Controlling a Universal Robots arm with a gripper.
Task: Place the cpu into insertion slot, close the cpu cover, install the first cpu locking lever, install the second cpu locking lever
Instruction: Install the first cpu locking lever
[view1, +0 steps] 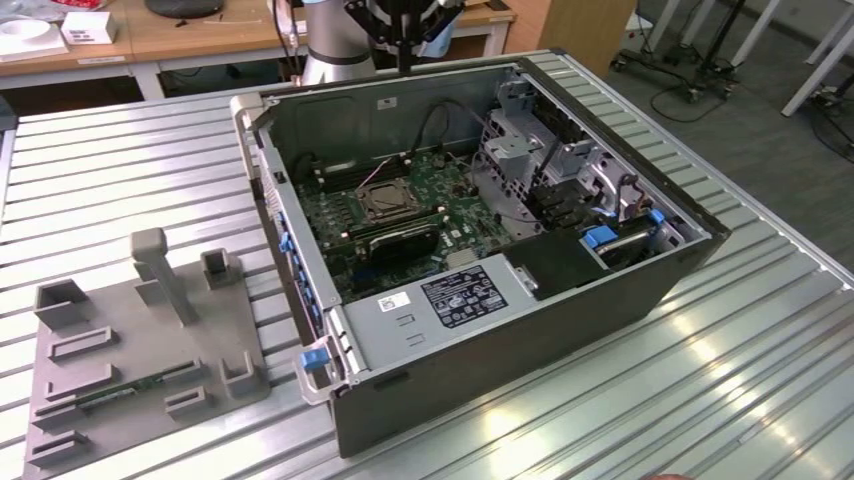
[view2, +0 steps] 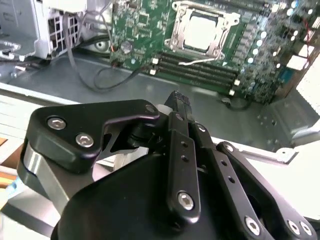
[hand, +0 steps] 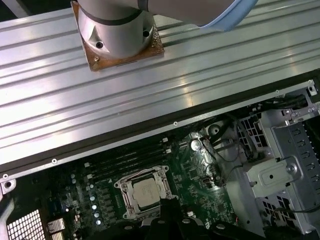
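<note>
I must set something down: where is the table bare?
Bare slatted table at the exterior view's right of the computer case, and beyond the grey fixture tray. Crowded inside the case, around the insertion slot.

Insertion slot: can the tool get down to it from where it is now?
Likely yes. The case lies open-side up and nothing covers the insertion slot. The tool hangs above the case's rim. The drive cage sits off to the exterior view's right of the slot.
</note>
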